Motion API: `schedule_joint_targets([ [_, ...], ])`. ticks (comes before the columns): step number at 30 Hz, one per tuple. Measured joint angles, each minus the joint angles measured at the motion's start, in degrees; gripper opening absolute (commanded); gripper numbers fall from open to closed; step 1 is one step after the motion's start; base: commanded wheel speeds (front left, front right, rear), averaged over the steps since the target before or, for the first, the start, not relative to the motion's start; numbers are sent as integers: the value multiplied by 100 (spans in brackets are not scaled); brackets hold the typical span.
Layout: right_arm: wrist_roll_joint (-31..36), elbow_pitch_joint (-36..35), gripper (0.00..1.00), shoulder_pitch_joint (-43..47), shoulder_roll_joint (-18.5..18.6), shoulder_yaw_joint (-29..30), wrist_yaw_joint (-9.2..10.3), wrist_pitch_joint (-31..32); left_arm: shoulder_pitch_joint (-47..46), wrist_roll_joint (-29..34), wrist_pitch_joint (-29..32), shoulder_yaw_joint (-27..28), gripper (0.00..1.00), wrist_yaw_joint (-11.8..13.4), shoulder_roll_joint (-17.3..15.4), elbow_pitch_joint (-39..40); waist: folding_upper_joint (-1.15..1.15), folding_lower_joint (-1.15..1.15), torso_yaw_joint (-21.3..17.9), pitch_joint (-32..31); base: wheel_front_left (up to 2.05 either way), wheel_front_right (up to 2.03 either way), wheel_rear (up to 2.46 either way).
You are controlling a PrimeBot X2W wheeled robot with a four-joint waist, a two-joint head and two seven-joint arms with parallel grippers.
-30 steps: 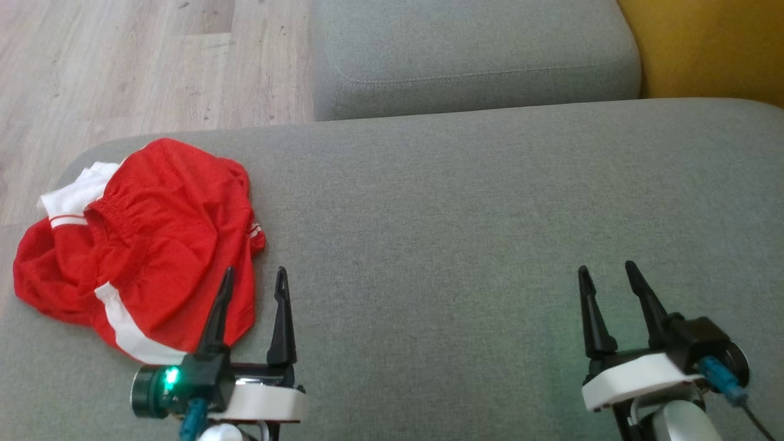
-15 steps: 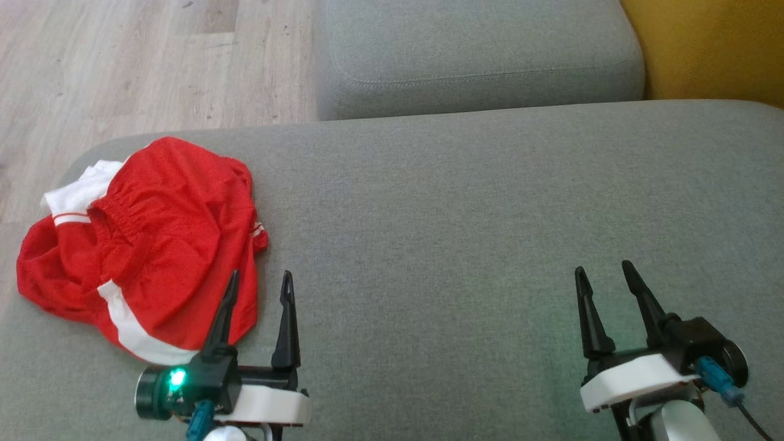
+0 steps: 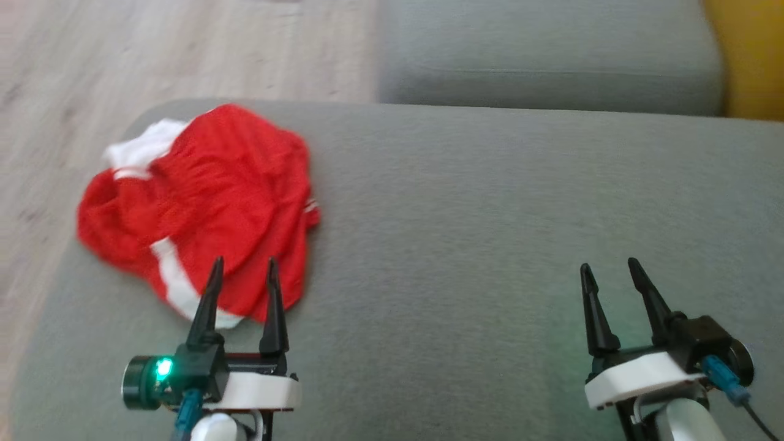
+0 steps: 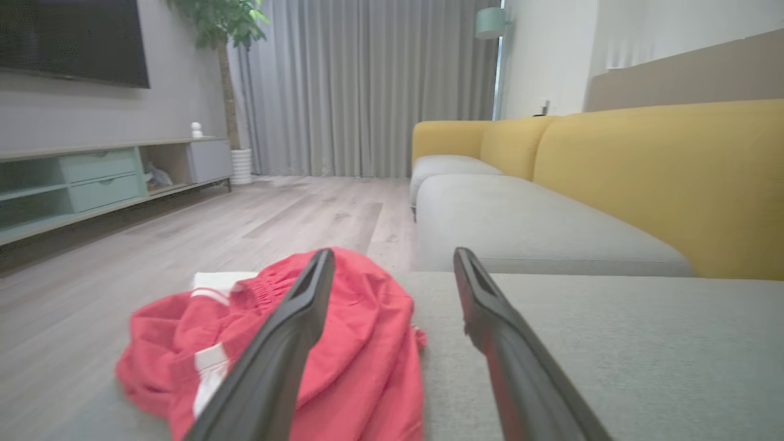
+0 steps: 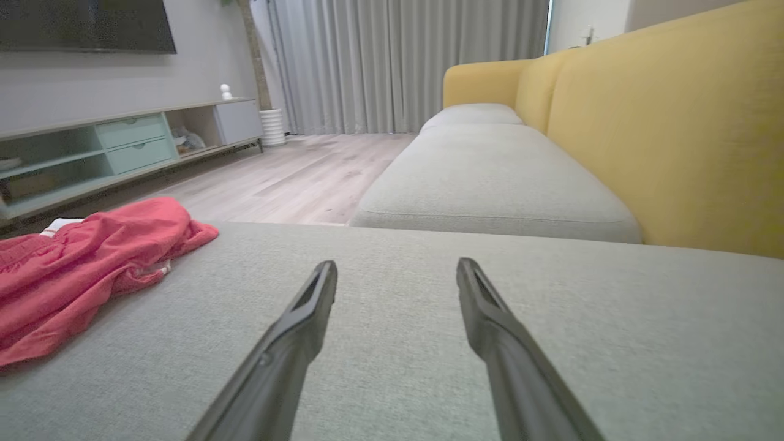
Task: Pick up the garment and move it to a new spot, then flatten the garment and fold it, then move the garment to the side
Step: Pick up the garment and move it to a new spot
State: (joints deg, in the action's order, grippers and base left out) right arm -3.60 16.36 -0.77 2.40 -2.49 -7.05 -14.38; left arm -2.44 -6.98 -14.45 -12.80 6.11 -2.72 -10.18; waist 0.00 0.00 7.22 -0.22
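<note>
Nearest, at the lower left of the head view, the left claw [image 3: 244,262] stands released, its two dark fingers spread with nothing between them. Its tips overlap the near hem of the garment [image 3: 226,202]; whether they touch the cloth I cannot tell. At the lower right the right claw [image 3: 608,264] is likewise released and empty, over bare grey seat cushion [image 3: 490,214], well apart from the garment. The garment, red shorts with white stripes and a white panel, lies crumpled on the left end of that cushion, close to its rounded far-left corner. Beyond it is pale wooden floor [image 3: 184,49]. Past the cushion's far edge sits a second grey cushion [image 3: 551,67], with a yellow backrest [image 3: 750,61] on its right. Farthest off, the wrist views show grey curtains [image 4: 367,86], a low media cabinet [image 4: 98,177] and a potted plant [image 4: 226,24].
</note>
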Motion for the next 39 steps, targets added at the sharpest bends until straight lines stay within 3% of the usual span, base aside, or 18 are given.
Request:
schedule_joint_targets([
  [11, 60, -46, 100, -254, 0, 252, 0, -1, -24, -1, -1, 390, 100, 136, -2, 229, 0, 0, 1300, 257, 0, 0, 0],
  [18, 397, -105, 100, -402, 0, 555, 0, 0, -371, -152, -10, 727, 100, 168, 11, 700, 0, 0, 1687, 665, 0, 0, 0],
  [20, 595, -175, 100, -543, 0, 691, 0, 0, -649, -210, -20, 810, 100, 93, 11, 859, 0, 1, 1722, 856, 0, 0, 0],
  [24, 1088, -376, 100, -876, 8, 935, 0, -1, -1490, -560, -29, 1095, 100, -345, 43, 875, 0, 1, 1762, 1327, 0, 0, 0],
  [27, 1366, -491, 100, -1105, 82, 1031, 0, -1, -2452, -534, -34, 1154, 100, -876, 48, 330, 0, 1, 1767, 1713, 0, 0, 0],
  [29, 1472, -563, 100, -1225, 231, 1050, 0, -3, -3183, -537, -33, 1138, 100, -1092, 41, -467, 0, 2, 1756, 1967, 0, 0, 0],
  [31, 1533, -619, 100, -1301, 383, 1061, 0, -9, -3933, -633, 223, 1118, 100, -1155, -15, -1501, 0, 3, 1728, 2193, 0, 0, 0],
  [34, 1570, -722, 100, -1313, 479, 1059, 0, -10, -4975, -922, 1148, 1146, 100, -1230, -193, -2716, 0, 2, 1634, 2475, 0, 0, 0],
  [39, 1580, -792, 100, -1417, 503, 1116, 0, -26, -5952, -1384, 1992, 1276, 100, -1321, -396, -3738, 0, 2, 1378, 2677, 0, 0, 0],
])
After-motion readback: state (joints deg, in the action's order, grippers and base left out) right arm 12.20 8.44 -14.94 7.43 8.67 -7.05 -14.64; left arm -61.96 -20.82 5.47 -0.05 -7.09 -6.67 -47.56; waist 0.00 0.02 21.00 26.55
